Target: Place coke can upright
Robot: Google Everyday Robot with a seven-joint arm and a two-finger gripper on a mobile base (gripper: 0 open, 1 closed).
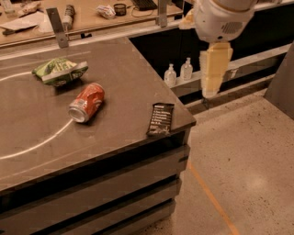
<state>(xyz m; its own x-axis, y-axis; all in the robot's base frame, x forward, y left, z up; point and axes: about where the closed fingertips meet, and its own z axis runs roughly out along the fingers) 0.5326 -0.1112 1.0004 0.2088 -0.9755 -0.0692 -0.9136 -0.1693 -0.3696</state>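
Observation:
The coke can (87, 102), red-orange with a silver end, lies on its side on the dark table (124, 64), its end facing front left. My gripper (209, 89) hangs in the air beyond the table's right edge, pointing down from its white wrist, well to the right of the can and higher than it. It holds nothing that I can see.
A green-and-white snack bag (59, 70) lies behind the can. A flat black wrapper (161, 118) lies at the table's front right corner. Two small clear bottles (178, 72) stand on a low shelf right of the table. A cluttered counter (92, 13) runs along the back.

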